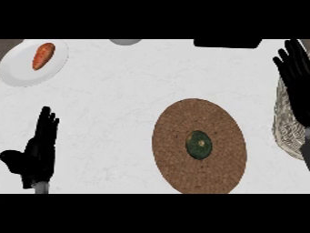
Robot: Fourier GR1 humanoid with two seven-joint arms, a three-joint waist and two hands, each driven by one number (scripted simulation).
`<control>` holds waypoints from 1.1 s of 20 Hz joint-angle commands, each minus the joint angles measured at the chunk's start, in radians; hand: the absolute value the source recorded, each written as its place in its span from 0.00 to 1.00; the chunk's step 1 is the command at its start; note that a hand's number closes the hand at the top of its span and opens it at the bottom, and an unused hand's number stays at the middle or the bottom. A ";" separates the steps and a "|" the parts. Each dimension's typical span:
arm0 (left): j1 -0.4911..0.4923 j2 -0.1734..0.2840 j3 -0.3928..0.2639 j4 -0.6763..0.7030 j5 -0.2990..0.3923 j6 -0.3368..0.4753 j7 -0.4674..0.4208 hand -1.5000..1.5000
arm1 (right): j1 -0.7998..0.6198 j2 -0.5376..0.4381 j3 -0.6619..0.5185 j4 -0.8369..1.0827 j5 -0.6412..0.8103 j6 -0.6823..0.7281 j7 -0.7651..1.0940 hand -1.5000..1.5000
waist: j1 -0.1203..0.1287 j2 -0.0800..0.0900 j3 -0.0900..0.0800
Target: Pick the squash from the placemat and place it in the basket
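A dark green round squash (199,144) lies near the middle of a brown woven round placemat (199,113) on the white counter. A pale wicker basket (288,123) stands at the right edge, partly behind my right forearm. My right hand (305,86) is open, fingers straight and pointing up, above the basket's left side and to the upper right of the squash. At the lower left my left hand (40,148) rests open with its fingers up, far from the placemat.
A white plate (19,70) holding an orange carrot (42,55) sits at the top left. A pale round object (126,41) and a black object (227,43) lie along the far edge. The counter's dark left edge shows at the upper left.
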 commanded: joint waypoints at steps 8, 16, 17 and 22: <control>-0.158 0.161 0.023 -0.009 -0.022 -0.112 0.154 0.50 | 0.124 0.161 0.097 -0.113 0.197 -0.098 -0.364 1.00 | -0.046 0.025 0.018; -0.219 0.166 0.037 0.015 -0.016 -0.120 0.210 0.50 | 0.112 0.223 0.214 0.048 0.752 -0.671 0.011 0.00 | -0.053 0.019 0.007; -0.182 0.147 0.025 0.029 -0.033 -0.111 0.169 0.50 | 0.125 0.188 0.197 0.033 0.787 -0.677 0.077 0.00 | -0.059 0.017 0.006; -0.240 0.164 0.041 0.028 -0.048 -0.090 0.211 0.50 | 0.149 0.037 0.251 -0.039 0.889 -0.419 0.402 0.00 | -0.089 0.009 0.004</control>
